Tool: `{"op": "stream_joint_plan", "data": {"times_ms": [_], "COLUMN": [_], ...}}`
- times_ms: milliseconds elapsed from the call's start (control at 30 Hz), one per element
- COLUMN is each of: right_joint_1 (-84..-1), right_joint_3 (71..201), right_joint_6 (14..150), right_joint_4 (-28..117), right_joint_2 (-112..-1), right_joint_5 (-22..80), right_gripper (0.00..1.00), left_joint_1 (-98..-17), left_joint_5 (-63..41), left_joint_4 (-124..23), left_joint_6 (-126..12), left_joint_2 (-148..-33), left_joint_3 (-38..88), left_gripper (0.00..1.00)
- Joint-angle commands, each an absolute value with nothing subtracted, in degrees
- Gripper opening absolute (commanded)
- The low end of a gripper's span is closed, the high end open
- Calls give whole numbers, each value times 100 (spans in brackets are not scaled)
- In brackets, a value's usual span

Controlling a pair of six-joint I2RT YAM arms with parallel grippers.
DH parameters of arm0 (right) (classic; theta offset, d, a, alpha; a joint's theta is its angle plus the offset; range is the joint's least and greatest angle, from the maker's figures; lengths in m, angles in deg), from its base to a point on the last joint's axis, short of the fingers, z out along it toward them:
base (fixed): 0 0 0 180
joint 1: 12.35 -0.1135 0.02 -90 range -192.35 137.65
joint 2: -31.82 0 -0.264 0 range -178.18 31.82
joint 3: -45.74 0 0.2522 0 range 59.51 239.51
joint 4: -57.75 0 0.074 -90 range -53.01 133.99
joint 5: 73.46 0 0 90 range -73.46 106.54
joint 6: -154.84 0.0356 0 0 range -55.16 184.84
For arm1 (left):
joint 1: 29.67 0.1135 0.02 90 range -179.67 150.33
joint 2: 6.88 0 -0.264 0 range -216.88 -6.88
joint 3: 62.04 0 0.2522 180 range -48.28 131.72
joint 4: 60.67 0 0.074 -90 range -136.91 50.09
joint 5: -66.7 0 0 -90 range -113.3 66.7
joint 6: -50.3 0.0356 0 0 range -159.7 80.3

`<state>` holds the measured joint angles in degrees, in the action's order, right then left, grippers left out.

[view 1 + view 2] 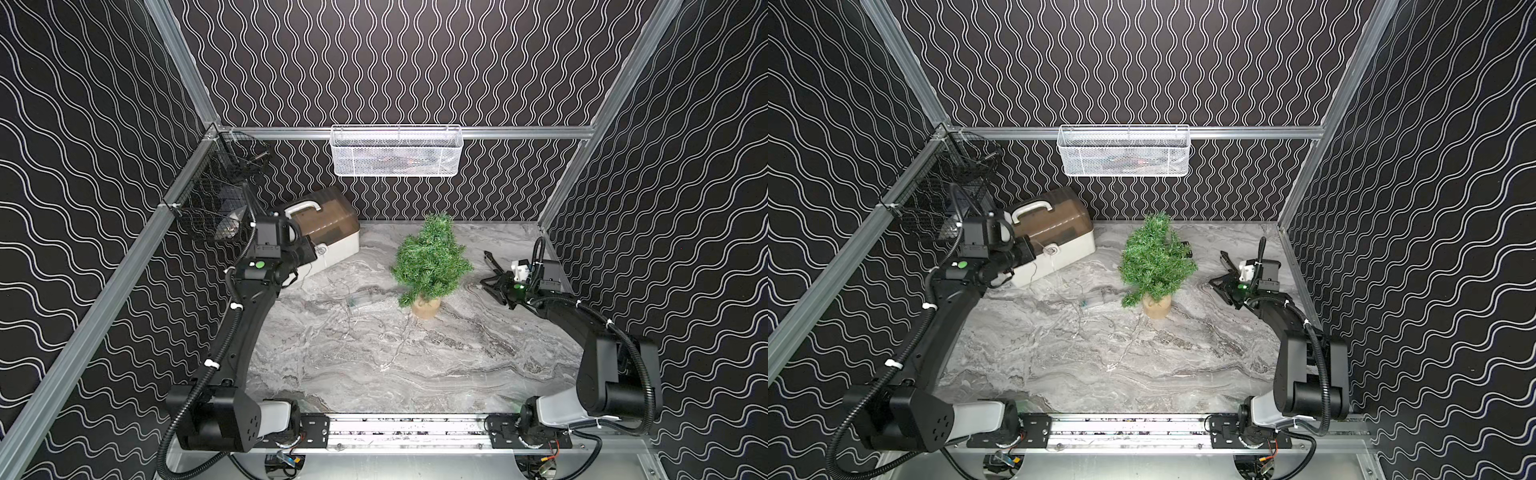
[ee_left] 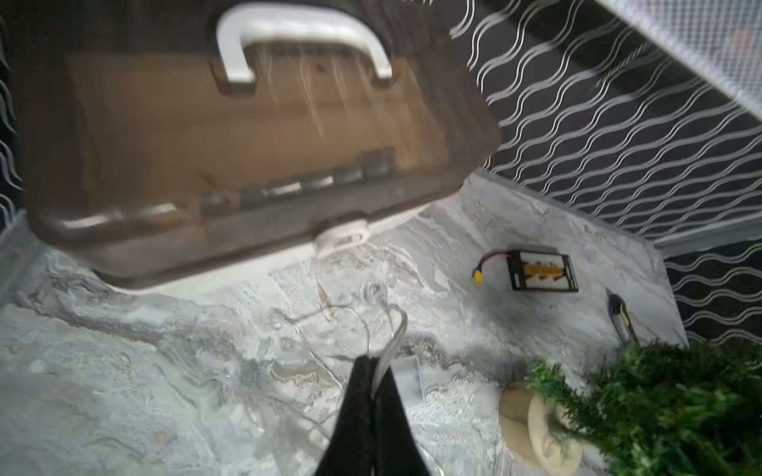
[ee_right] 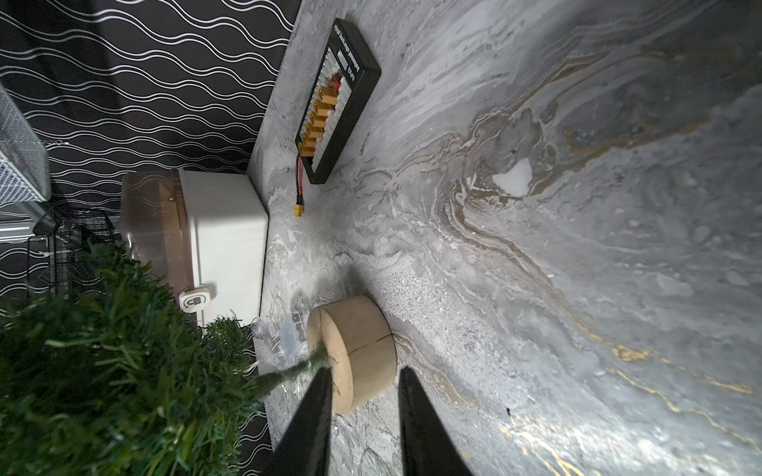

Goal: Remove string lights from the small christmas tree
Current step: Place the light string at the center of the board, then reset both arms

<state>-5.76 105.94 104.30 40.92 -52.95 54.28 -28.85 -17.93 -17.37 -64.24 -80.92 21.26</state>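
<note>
The small christmas tree (image 1: 430, 262) (image 1: 1156, 262) stands upright mid-table on its tan round base (image 3: 354, 350). The string lights lie on the table to its left and front: the clear box (image 1: 360, 298) (image 1: 1094, 300) and thin wire trailing toward the front (image 1: 384, 365). My left gripper (image 2: 373, 364) (image 1: 309, 257) is shut on a loop of the string lights wire (image 2: 396, 329), just in front of the storage box. Right of the tree, my right gripper (image 3: 366, 371) (image 1: 487, 269) stands open, its fingers close to the base and holding nothing.
A storage box (image 1: 328, 232) with a brown lid and white handle sits at the back left. A white mesh basket (image 1: 397, 151) hangs on the back rail and a black wire basket (image 1: 216, 199) on the left. A black connector board (image 3: 338, 99) lies behind the tree.
</note>
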Motion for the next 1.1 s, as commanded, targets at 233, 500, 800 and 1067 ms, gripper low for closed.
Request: {"op": "stream_joint_plan", "data": {"times_ms": [233,500,800,1067], "right_joint_1": [-576,-576,-605,-620], "right_joint_3": [10925,11059,9084,8649], "right_joint_6": [10045,9745,8721,8041], "right_joint_4": [3258,2655,5612,6857], "right_joint_2": [-4974,-4487,-3521,-4246], "right_joint_5": [4617,2372,-173,-183], "right_gripper": [35,53,70,73], "left_joint_1": [-3840,-3849,-3847,-3843], "left_joint_5": [-3244,-3549,-3948,-4273], "left_joint_4": [-1608,-3980,-6827,-9628], "left_joint_6": [-5779,-4686,-3763,-3680], "left_joint_2": [-7931,-7429,-8103,-9197], "left_joint_3": [1815,276,-1625,-2687], "left_gripper": [99,99,99,99]}}
